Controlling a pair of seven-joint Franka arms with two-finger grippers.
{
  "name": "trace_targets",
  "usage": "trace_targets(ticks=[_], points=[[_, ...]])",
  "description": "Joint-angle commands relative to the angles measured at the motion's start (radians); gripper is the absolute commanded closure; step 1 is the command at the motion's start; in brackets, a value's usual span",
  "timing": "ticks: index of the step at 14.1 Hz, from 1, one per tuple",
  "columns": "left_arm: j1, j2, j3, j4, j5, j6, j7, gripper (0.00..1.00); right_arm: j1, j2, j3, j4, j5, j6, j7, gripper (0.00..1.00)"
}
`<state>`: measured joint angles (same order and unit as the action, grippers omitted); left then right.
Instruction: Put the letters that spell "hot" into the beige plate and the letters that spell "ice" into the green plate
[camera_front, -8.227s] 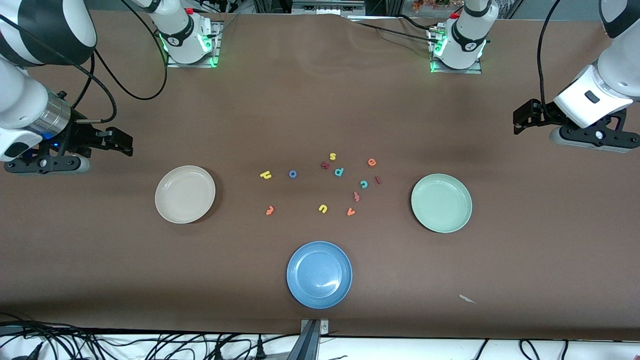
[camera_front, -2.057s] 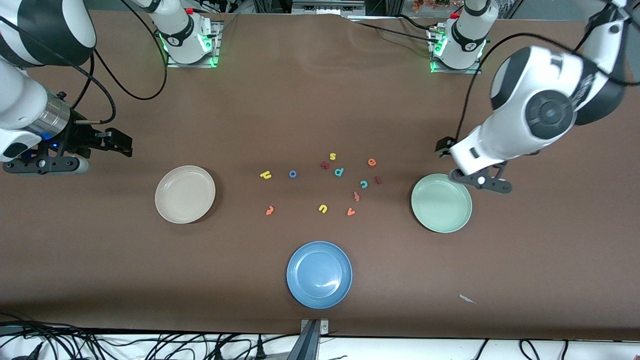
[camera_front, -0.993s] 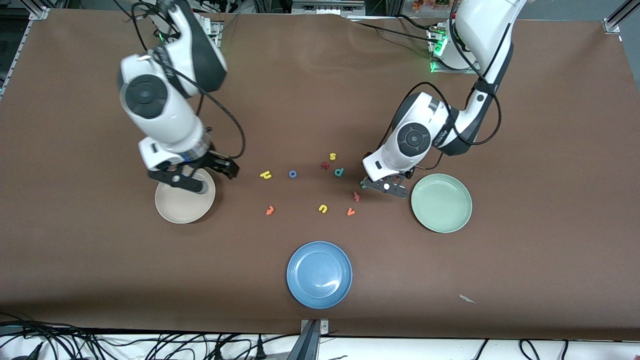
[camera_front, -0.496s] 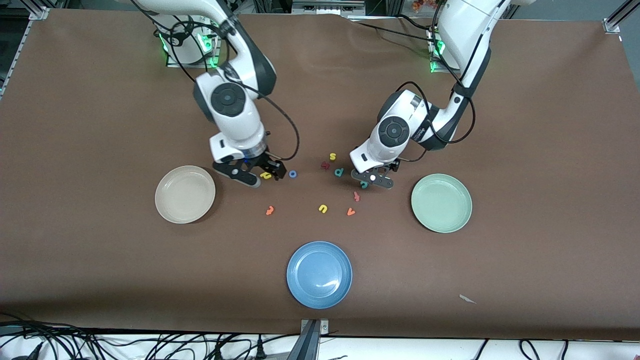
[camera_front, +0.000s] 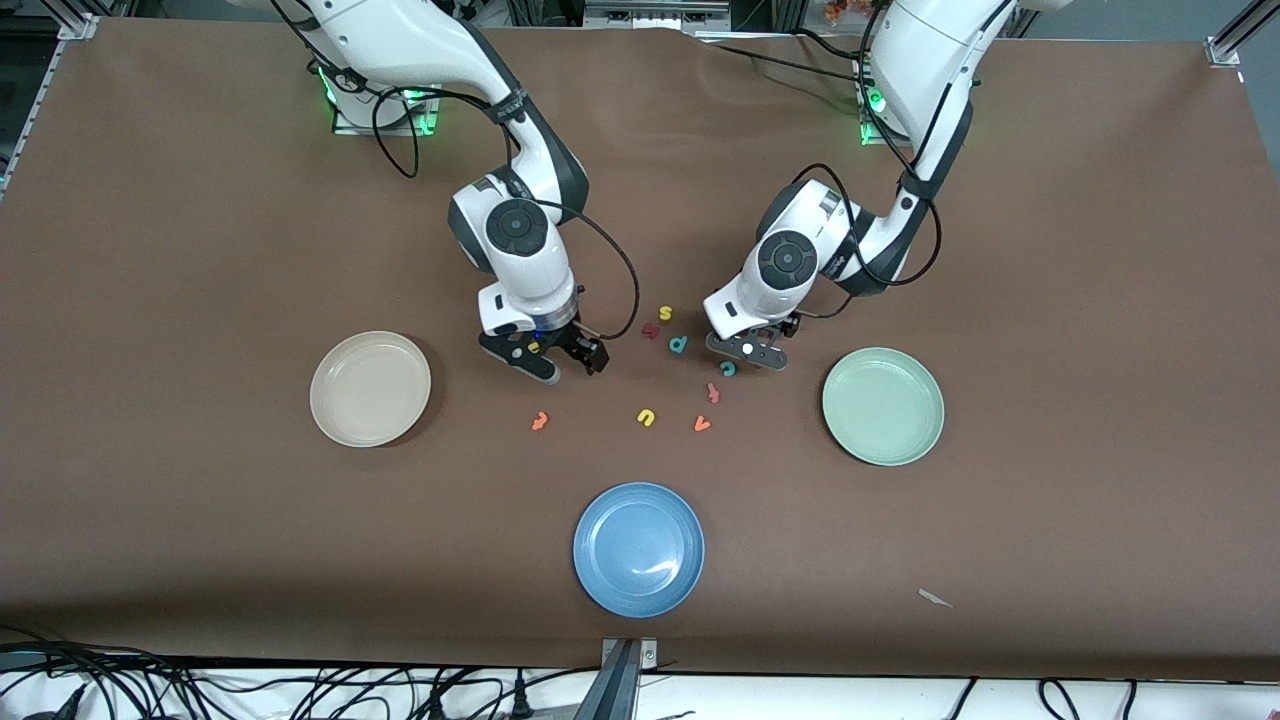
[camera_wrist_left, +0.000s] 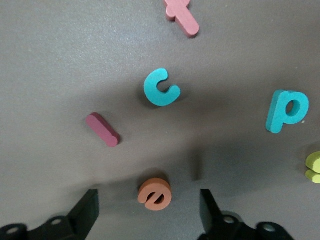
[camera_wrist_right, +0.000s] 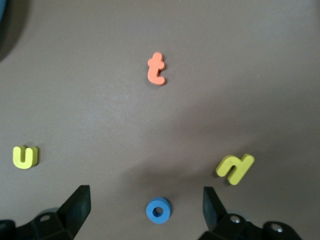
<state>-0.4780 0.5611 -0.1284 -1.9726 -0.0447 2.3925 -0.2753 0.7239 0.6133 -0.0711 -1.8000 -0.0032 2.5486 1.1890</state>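
Now the orange e (camera_wrist_left: 155, 194) lies on the surface between the spread fingers of my left tool (camera_front: 747, 352), with the red i (camera_wrist_left: 102, 129) and teal c (camera_wrist_left: 161, 87) near. My right tool (camera_front: 545, 358), also spread, straddles the blue o (camera_wrist_right: 158, 210), with the yellow h (camera_wrist_right: 235, 168) beside it. Seen from the front camera, the beige plate (camera_front: 330, 400) lies at nine o'clock of the letters and the green plate (camera_front: 925, 430) at three.
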Motion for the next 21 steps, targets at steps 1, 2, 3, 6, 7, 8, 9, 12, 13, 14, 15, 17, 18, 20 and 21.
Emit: trace_targets(ticks=[1, 2, 3, 6, 7, 8, 9, 12, 13, 14, 15, 17, 18, 20, 21], points=[[-0.010, -0.010, 0.009, -0.015, -0.006, 0.014, -0.002, 0.41, 0.020, 0.034, -0.009, 0.024, 0.002, 0.021, 0.049, 0.01], [-0.010, -0.009, 0.009, -0.015, -0.006, 0.016, -0.002, 0.43, 0.020, 0.039, -0.009, 0.025, 0.003, 0.021, 0.049, 0.03], [-0.010, -0.004, 0.009, -0.015, -0.006, 0.016, -0.004, 0.50, 0.020, 0.048, -0.007, 0.025, 0.003, 0.019, 0.046, 0.05], [-0.010, -0.003, 0.009, -0.012, -0.006, 0.019, -0.005, 0.63, 0.020, 0.075, -0.006, 0.025, 0.015, 0.018, 0.040, 0.08], [-0.010, -0.001, 0.009, -0.012, -0.006, 0.019, -0.005, 0.68, 0.020, 0.079, -0.004, 0.027, 0.022, 0.015, 0.040, 0.08], [-0.010, -0.001, 0.009, -0.009, -0.006, 0.019, -0.008, 0.69, 0.019, 0.088, 0.005, 0.036, 0.028, 0.012, 0.040, 0.08], [-0.010, -0.001, 0.009, -0.008, -0.007, 0.019, -0.008, 0.74, 0.019, 0.098, 0.016, 0.051, 0.035, 0.012, 0.041, 0.11], [0.001, -0.029, 0.009, 0.001, -0.007, 0.002, -0.013, 0.76, 0.019, 0.106, 0.022, 0.064, 0.049, 0.009, 0.041, 0.15], [0.010, -0.046, 0.013, 0.012, -0.006, -0.012, -0.007, 0.76, 0.019, 0.106, 0.022, 0.065, 0.049, 0.001, 0.040, 0.18], [0.031, -0.055, 0.016, 0.027, -0.006, -0.042, -0.005, 0.76, 0.019, 0.108, 0.022, 0.065, 0.048, -0.002, 0.040, 0.21], [0.051, -0.061, 0.018, 0.058, -0.004, -0.091, -0.004, 0.78, 0.019, 0.109, 0.022, 0.065, 0.049, -0.005, 0.038, 0.25], [0.077, -0.064, 0.024, 0.121, 0.018, -0.209, -0.002, 0.79, 0.019, 0.109, 0.024, 0.065, 0.049, -0.019, 0.040, 0.36], [0.097, -0.064, 0.023, 0.150, 0.057, -0.246, -0.002, 0.79, 0.019, 0.111, 0.024, 0.065, 0.049, -0.019, 0.040, 0.42], [0.137, -0.060, 0.026, 0.167, 0.080, -0.254, -0.002, 0.79, 0.020, 0.109, 0.027, 0.064, 0.049, -0.021, 0.041, 0.49], [0.163, -0.060, 0.029, 0.170, 0.098, -0.254, 0.001, 0.79, 0.020, 0.111, 0.034, 0.064, 0.051, -0.021, 0.041, 0.52]])
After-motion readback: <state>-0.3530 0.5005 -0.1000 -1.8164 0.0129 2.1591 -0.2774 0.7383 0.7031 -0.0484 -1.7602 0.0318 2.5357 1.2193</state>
